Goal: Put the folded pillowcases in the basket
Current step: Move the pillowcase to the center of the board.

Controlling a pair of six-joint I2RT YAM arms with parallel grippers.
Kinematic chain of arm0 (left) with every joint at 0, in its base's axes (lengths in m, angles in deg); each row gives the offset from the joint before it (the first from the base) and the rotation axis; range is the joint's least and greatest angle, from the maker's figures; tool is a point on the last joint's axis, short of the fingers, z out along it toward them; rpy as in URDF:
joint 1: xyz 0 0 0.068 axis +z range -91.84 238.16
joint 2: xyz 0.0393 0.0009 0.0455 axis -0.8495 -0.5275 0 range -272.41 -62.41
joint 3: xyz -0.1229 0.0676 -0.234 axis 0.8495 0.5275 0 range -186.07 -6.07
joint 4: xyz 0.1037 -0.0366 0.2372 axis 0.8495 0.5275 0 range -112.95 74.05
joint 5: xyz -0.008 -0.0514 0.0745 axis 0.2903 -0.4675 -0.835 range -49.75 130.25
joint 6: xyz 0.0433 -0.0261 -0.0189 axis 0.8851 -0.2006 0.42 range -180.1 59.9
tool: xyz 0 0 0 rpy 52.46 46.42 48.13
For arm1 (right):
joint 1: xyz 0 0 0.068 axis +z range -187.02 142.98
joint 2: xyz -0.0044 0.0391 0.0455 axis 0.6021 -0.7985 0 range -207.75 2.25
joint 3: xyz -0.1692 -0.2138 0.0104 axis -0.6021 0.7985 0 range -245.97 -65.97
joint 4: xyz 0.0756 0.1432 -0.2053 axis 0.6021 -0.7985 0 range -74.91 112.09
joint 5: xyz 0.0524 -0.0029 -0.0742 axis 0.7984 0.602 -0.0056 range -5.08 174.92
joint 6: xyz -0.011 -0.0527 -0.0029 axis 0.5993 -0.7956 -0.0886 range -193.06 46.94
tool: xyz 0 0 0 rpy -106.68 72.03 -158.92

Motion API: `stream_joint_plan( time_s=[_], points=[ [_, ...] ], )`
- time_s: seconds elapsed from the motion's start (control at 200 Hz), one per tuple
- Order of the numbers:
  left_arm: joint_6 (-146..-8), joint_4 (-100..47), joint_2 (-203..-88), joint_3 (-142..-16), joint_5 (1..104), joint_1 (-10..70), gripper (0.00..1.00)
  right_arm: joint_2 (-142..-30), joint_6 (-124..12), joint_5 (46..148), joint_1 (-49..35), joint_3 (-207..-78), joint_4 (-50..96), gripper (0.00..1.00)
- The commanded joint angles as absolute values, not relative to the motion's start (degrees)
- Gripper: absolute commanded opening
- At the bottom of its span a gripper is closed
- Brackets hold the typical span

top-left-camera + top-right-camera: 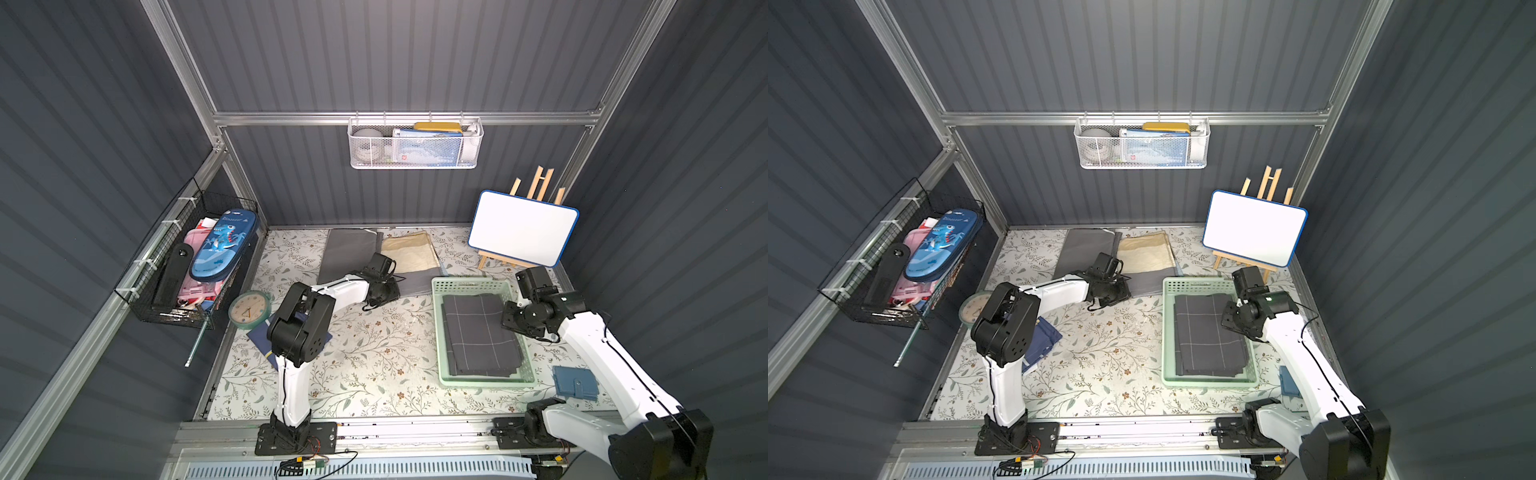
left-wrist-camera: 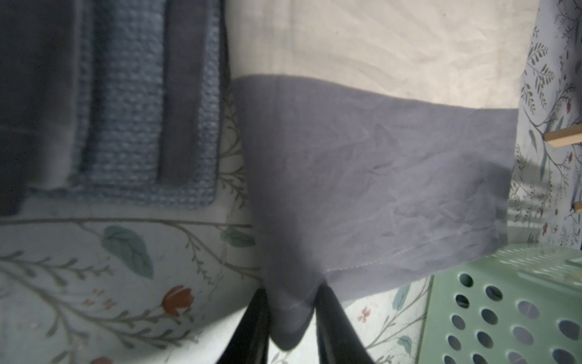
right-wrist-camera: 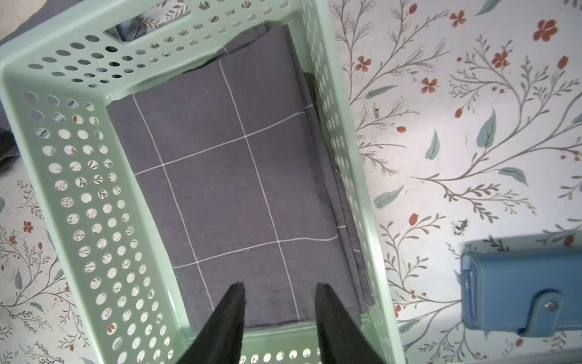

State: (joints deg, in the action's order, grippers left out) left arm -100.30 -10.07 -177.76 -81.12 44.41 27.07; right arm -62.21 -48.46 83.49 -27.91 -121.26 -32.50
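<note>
A folded pillowcase (image 1: 411, 253) (image 1: 1148, 253), beige with a grey band, lies at the back middle of the table. My left gripper (image 1: 384, 291) (image 1: 1111, 291) (image 2: 293, 288) is closing on the near corner of its grey band (image 2: 378, 157), which is lifted off the table. The mint-green basket (image 1: 469, 284) (image 1: 1200, 284) (image 2: 504, 315) (image 3: 82, 189) stands to the right. It holds a dark folded cloth with white grid lines (image 1: 480, 332) (image 1: 1208, 332) (image 3: 226, 176). My right gripper (image 1: 509, 318) (image 1: 1231, 318) (image 3: 280, 286) hangs open over the basket's right rim, holding nothing.
A grey and blue waffle cloth (image 1: 349, 253) (image 2: 126, 110) lies left of the pillowcase. A whiteboard on an easel (image 1: 523, 232) stands at the back right. A blue wallet (image 1: 575, 382) (image 3: 519, 290) lies right of the basket. A clock (image 1: 248, 309) and a black wire basket (image 1: 195, 266) are on the left.
</note>
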Motion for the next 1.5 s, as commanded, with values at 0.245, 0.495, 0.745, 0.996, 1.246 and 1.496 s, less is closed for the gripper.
stream_joint_plan(
  time_s=[0.245,0.495,0.745,0.996,1.246,1.496],
  points=[
    [-96.73,-8.58,-178.61,-83.63,40.34,27.22,0.07,-59.89,-48.4,84.47,-27.61,-119.59,-31.78,0.41],
    [-94.67,-6.22,-177.56,-81.93,41.34,27.22,0.0,-59.73,-48.44,85.25,-27.53,-119.54,-31.52,0.4],
    [-92.01,6.34,-172.62,-76.76,42.67,27.06,0.0,-58.49,-48.45,85.49,-27.44,-119.06,-30.65,0.4],
    [-89.29,16.84,-164.25,-70.83,44.38,26.17,0.0,-58.3,-48.62,87.6,-27.27,-119.23,-30.13,0.4],
    [-89.37,17.27,-160.27,-61.61,45.79,24.59,0.0,-60.87,-48.9,92.59,-21.85,-121.35,-29.4,0.4],
    [-89.32,14.84,-163.41,-63.75,43.44,24.58,0.0,-72.22,-43.68,100.51,-1.81,-124.06,-22.88,0.39]
  ],
)
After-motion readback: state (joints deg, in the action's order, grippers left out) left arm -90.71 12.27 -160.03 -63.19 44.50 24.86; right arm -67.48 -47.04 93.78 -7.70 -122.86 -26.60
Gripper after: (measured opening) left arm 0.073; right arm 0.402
